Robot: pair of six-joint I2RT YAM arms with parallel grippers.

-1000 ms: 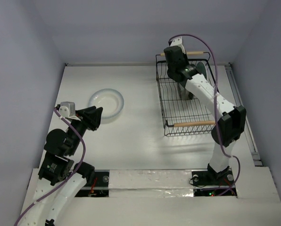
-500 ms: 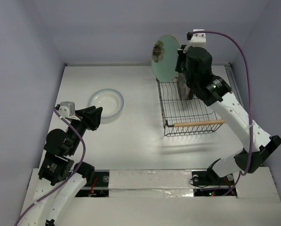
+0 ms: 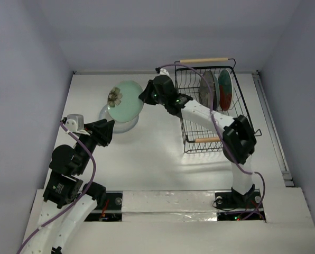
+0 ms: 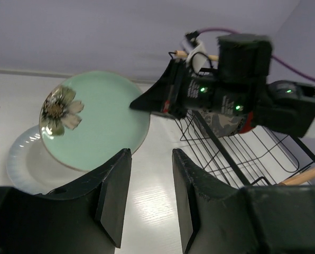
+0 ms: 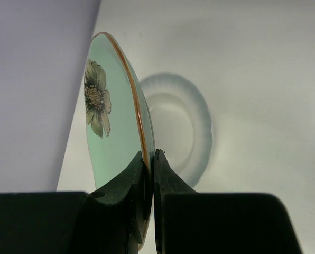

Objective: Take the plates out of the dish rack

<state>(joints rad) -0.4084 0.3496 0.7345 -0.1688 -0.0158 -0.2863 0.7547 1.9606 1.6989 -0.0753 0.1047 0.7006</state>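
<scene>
- Glazed green plate [image 5: 110, 143] looks stiff, slippery, breakable; right tool [image 5: 149, 157] pinches its rim, tilted over the white plate [image 5: 186, 127]
- Left tool [image 4: 149, 169]: fingers apart, holding nothing

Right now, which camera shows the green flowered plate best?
The left wrist view: the green plate shows most of its face and flower. Top external shows it small and tilted; right wrist shows it nearly edge-on, pinched in the right gripper.

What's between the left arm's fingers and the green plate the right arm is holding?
Only open space; the white plate is flat on the table: top and left wrist views show the green plate covering part of it.
</scene>
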